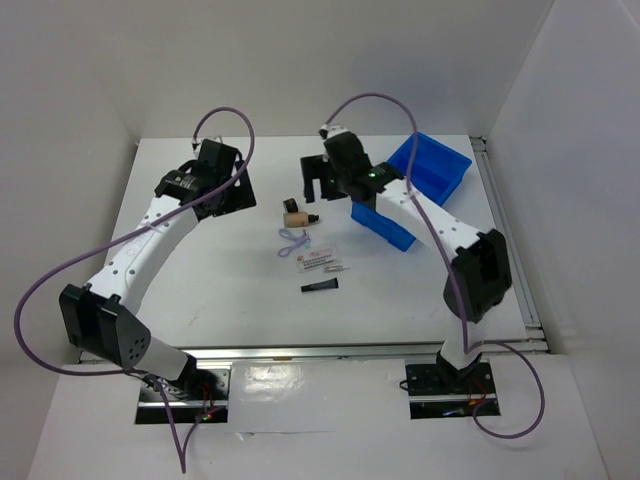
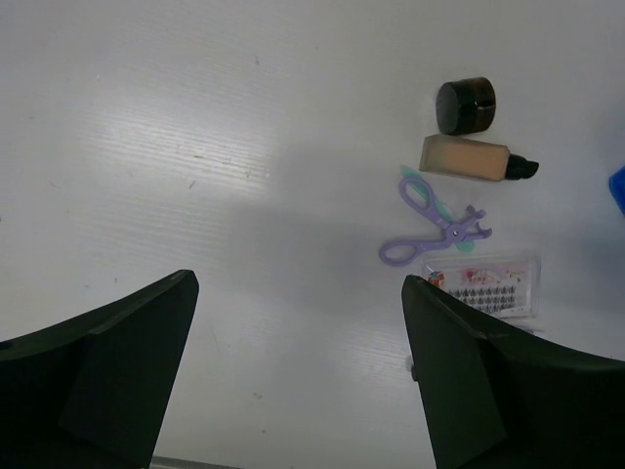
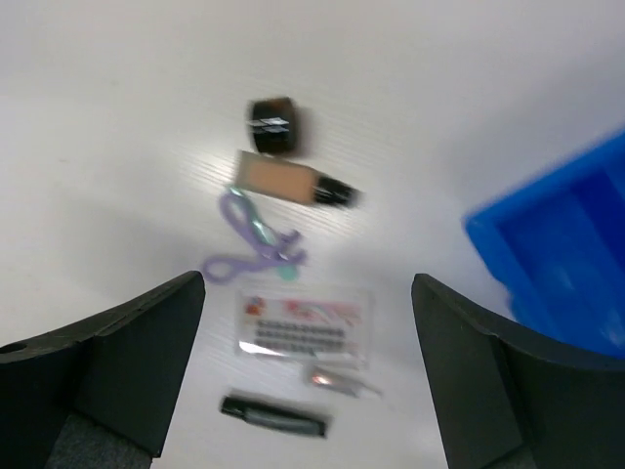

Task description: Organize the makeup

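Makeup lies in a short row on the desk [image 1: 235, 305]. A tan bottle [image 2: 474, 159] rests on its side, long axis across the desk and black cap toward the blue bin [image 1: 432, 165]. A dark jar [image 2: 465, 105] lies on its side just beyond the bottle. On the bottle's near side come a lavender tool [image 2: 430, 225], then a lash pack [image 2: 485, 283], then a slim black tube [image 3: 273, 413], which also lies roughly crosswise.

From above, the tool looks like a looped string. The left wrist view shows it sharply as a scissor shape with two finger loops, but misses the tube. The right wrist view is blurred, yet takes in all six pieces, including a small silvery one by the lash pack, and a bin corner.

The right hand [image 3: 308, 293] hangs just beyond the bottle on its cap side, fingers spread apart. The left hand [image 2: 298, 293] hangs well off the bottle's base end, fingers likewise apart over bare desk.
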You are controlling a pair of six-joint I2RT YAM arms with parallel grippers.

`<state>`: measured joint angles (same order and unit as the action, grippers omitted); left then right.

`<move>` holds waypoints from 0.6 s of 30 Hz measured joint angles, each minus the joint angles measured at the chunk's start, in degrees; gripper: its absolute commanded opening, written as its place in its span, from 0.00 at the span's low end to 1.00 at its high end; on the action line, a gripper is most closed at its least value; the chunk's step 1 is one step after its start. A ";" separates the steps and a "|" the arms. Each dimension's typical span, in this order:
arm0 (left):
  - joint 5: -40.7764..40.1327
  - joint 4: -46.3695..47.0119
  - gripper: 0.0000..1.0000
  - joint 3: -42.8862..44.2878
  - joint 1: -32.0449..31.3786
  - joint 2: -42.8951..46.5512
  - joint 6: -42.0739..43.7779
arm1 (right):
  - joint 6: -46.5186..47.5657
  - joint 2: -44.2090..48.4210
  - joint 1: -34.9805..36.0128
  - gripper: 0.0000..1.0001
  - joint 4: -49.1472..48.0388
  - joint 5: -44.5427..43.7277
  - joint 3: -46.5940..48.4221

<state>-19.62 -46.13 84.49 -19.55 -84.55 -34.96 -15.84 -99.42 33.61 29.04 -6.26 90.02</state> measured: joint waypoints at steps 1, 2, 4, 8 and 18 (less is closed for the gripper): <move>-0.98 -0.81 1.00 -0.09 0.22 0.44 -0.83 | 0.31 -2.89 1.29 0.94 -0.33 0.46 3.23; -2.08 -1.77 1.00 -0.09 0.35 0.85 -1.86 | 0.48 -5.40 2.16 0.94 -0.66 1.14 5.73; -4.87 -3.72 1.00 -0.09 0.57 2.10 -4.52 | 1.16 -11.41 3.26 0.97 -0.57 2.51 10.97; -8.33 -6.12 1.00 -0.09 0.79 5.09 -7.65 | 3.52 -22.36 4.22 0.99 -0.31 2.34 19.30; -9.03 -6.08 1.00 -1.70 1.11 11.93 -10.19 | 6.01 -35.06 5.95 0.98 0.59 0.76 29.79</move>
<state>-28.64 -52.21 82.78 -18.44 -72.62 -45.15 -9.82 -134.47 39.55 29.63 -5.50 119.81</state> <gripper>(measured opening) 1.001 0.993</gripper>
